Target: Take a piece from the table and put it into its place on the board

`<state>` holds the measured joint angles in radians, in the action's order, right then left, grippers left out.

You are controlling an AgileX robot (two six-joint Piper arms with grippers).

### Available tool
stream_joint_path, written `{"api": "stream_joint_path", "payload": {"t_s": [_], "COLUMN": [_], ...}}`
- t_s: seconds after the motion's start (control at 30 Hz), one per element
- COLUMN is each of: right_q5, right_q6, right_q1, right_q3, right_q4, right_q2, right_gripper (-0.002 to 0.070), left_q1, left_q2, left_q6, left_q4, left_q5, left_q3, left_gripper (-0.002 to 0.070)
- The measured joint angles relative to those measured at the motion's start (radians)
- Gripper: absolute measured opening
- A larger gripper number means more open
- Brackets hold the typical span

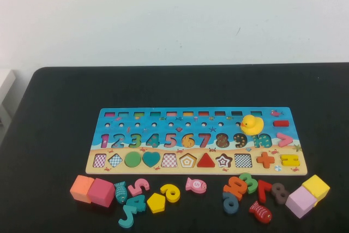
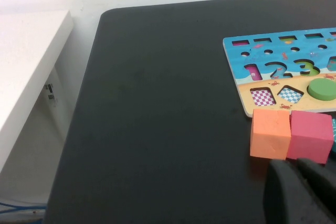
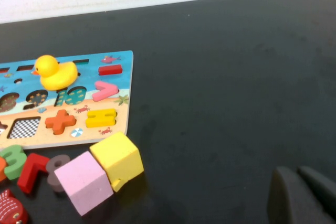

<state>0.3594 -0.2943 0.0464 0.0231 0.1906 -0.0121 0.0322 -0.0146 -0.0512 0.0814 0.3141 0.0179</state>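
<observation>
Nothing's grasped yet: your left gripper (image 2: 299, 190) sits clenched empty, your right gripper (image 3: 302, 195) unreadable; reach the yellow pentagon (image 1: 156, 203), at seven o'clock of its pentagon recess (image 1: 188, 160).

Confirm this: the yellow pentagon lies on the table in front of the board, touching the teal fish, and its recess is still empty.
Not quite. In the high view the yellow pentagon lies on the table before the board, recess empty, but it touches the yellow 6, not the teal fish.
</observation>
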Motion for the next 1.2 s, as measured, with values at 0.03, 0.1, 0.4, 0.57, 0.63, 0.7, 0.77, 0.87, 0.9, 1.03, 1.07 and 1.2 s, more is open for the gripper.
{"api": "stream_joint_path", "payload": {"t_s": [0.03,0.1,0.4,0.57,0.63,0.7,0.77,0.87,0.9,1.03,1.07,1.2], "right_q5": [0.000,0.000,0.000,0.000,0.000,0.000,0.000,0.000,0.000,0.000,0.000,0.000], "right_q6": [0.000,0.000,0.000,0.000,0.000,0.000,0.000,0.000,0.000,0.000,0.000,0.000], "right_q1": [0.000,0.000,0.000,0.000,0.000,0.000,0.000,0.000,0.000,0.000,0.000,0.000], "right_q3": [0.000,0.000,0.000,0.000,0.000,0.000,0.000,0.000,0.000,0.000,0.000,0.000], "right_q4": [0.000,0.000,0.000,0.000,0.000,0.000,0.000,0.000,0.000,0.000,0.000,0.000], "right_q2": [0.000,0.000,0.000,0.000,0.000,0.000,0.000,0.000,0.000,0.000,0.000,0.000], "right_gripper": [0.0019,0.0019,0.0019,0.0019,0.0019,0.0019,0.0019,0.0019,0.0019,0.0019,0.0019,0.0019], "left_q1": [0.000,0.000,0.000,0.000,0.002,0.002,0.002,0.002,0.002,0.002,0.002,0.002], "left_q2": [0.000,0.000,0.000,0.000,0.000,0.000,0.000,0.000,0.000,0.000,0.000,0.000], "left_q6": [0.000,0.000,0.000,0.109,0.217,0.273,0.260,0.209,0.204,0.190,0.190,0.162], "left_q4": [0.000,0.000,0.001,0.260,0.508,0.777,0.828,0.854,0.858,0.865,0.865,0.867], "left_q5": [0.000,0.000,0.000,-0.046,-0.079,-0.122,-0.161,-0.194,-0.198,-0.200,-0.202,-0.224], "left_q3": [0.000,0.000,0.000,0.002,0.002,0.002,0.002,0.002,0.002,0.002,0.002,0.002], "left_gripper": [0.0000,0.0000,0.0000,0.0000,0.0000,0.0000,0.0000,0.0000,0.0000,0.0000,0.0000,-0.0001]}}
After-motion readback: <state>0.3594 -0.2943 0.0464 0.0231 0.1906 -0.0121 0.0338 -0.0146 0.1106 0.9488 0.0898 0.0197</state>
